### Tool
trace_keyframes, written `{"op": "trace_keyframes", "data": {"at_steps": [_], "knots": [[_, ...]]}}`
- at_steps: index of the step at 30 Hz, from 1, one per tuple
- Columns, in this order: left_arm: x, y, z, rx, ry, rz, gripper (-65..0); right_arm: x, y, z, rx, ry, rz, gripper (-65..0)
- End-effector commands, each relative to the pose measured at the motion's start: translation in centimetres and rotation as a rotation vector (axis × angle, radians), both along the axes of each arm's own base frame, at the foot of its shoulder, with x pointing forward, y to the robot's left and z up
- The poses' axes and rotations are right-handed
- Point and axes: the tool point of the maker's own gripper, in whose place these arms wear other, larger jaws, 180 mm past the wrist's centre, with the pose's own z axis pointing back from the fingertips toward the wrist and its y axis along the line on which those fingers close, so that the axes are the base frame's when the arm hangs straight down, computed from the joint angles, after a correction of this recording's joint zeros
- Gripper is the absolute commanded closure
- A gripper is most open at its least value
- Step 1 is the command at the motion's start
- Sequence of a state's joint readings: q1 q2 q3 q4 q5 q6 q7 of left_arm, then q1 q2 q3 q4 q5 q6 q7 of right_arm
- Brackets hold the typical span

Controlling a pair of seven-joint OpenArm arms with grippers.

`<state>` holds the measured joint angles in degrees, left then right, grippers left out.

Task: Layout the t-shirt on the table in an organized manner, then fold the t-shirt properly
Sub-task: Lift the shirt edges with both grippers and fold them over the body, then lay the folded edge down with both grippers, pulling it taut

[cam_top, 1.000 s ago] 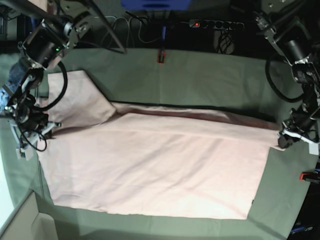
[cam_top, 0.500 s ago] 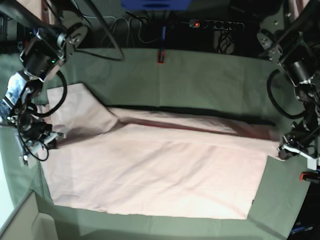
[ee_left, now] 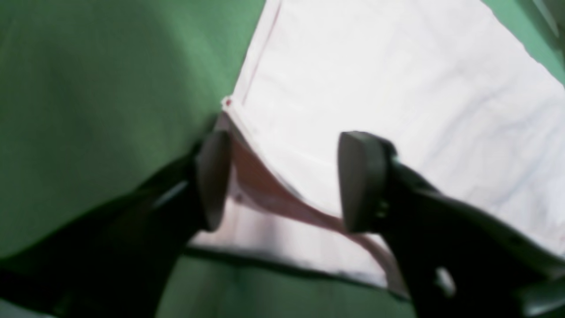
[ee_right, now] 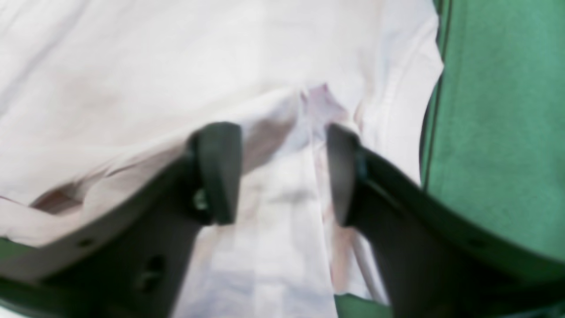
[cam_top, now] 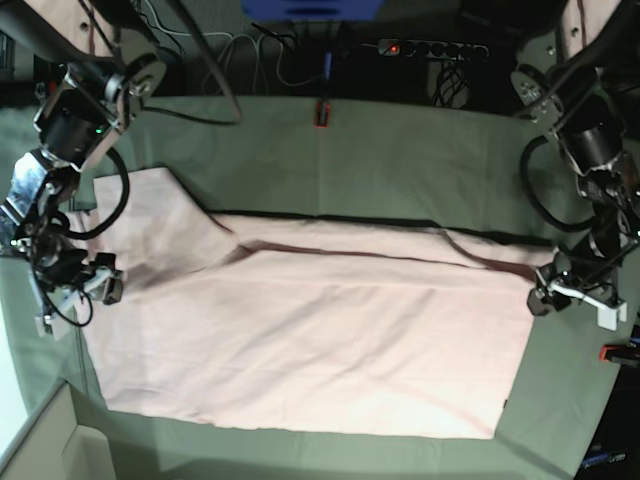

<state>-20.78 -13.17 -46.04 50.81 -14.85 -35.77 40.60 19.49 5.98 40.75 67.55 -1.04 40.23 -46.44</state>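
The light pink t-shirt lies flat across the table, plain side up, its far long edge folded over toward the near side. No lettering shows. One sleeve sticks out at the far left. My left gripper is at the shirt's right end. In the left wrist view it is open, with the shirt's folded edge running between its fingers. My right gripper is at the shirt's left end. In the right wrist view it is open over bunched pink fabric.
A red clamp sits on the table's far edge and another on its right edge. A power strip and cables lie behind the table. A cardboard box stands at the near left corner.
Both grippers have moved toward the near side and inward, carrying the shirt's far edge over onto its body. The fold now lies lower and flatter.
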Motion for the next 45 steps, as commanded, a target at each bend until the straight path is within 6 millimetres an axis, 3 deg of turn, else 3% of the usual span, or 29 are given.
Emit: {"op": "trace_keyframes", "data": {"at_steps": [1,4,11,15,28,35,37,42,45], "knots": [[1.7,1.1,2.8,0.018,-0.097,0.017,-39.5,1.2,-1.6,2.2,-0.025,-0.064,-0.021,-38.0],[1.6,1.2,2.9,0.024,-0.097,0.014,-37.8,0.1,-3.1,1.8,-0.046,-0.042,-0.039,-38.8],[-3.9,2.4,0.5,0.116,-0.021,0.011,-36.9,-3.2,-5.3,0.1,-0.040,0.001,-0.112,-38.8],[-5.4,2.9,-0.7,0.126,-0.043,0.041,-36.9,-4.6,-5.7,-0.8,-0.037,0.026,-0.129,-38.8],[-2.4,1.8,-2.8,-0.009,-0.031,0.072,-36.7,-7.1,-5.6,-2.6,-0.039,0.081,-0.129,-38.8],[-2.1,0.1,-4.0,0.007,0.025,-0.006,-36.1,-7.7,-6.7,-0.5,-0.119,0.045,-0.131,-38.8],[-2.2,0.1,-4.2,0.000,0.031,-0.002,-30.3,-7.6,-6.9,-0.2,-0.128,0.039,-0.132,-38.8],[-3.3,0.2,-5.0,0.002,0.053,-0.002,-0.2,-7.7,-7.1,-0.3,-0.127,0.041,-0.133,-38.8],[-3.2,0.2,-4.9,0.006,0.050,-0.002,-1.8,-7.7,-6.6,-1.4,-0.094,0.060,-0.132,-38.8]]}}
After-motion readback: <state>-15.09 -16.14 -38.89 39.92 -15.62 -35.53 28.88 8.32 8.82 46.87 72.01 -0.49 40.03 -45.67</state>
